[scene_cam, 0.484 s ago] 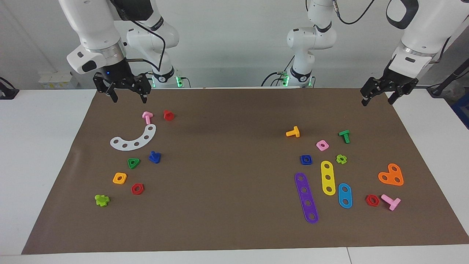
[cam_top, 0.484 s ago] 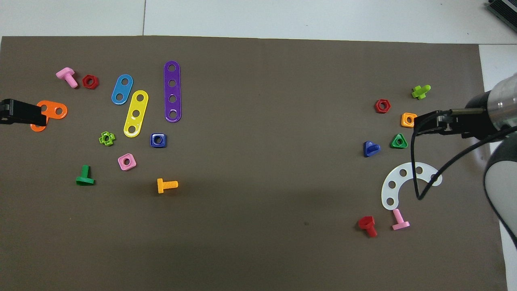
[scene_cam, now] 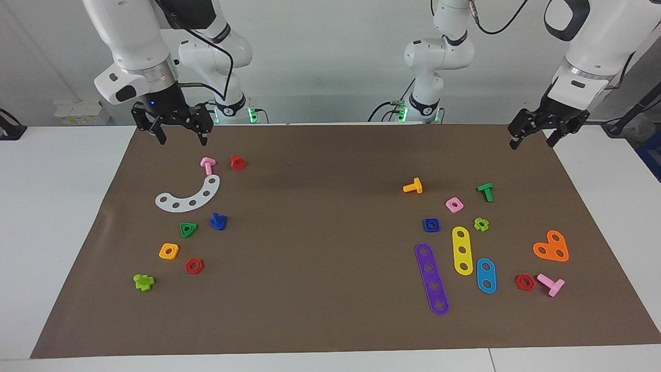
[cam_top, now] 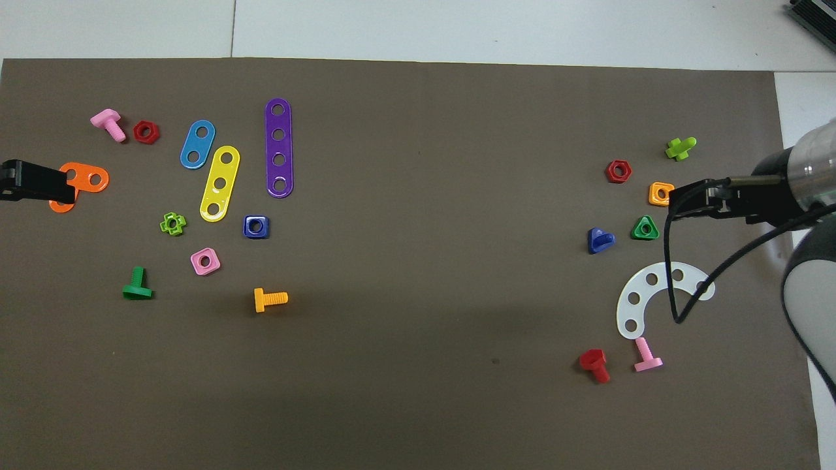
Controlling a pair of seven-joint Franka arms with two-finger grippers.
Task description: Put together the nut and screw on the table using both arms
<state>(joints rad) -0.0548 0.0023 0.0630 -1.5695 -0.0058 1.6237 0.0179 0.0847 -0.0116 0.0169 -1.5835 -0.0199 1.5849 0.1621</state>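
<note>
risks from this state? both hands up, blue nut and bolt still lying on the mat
1. The nut lies close to the purple strip and yellow strip; the left hand, open above the mat's edge, could nudge them coming down.
2. The screw lies on its side beside the green triangular nut and white arc; the open right hand may grip it askew or take the neighbour.

No text, label, brand or number can be read anywhere.

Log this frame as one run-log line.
phase: pre-grasp | nut: on mat, untouched | screw: on mat, untouched | left claw: open, raised | right claw: open, raised
</note>
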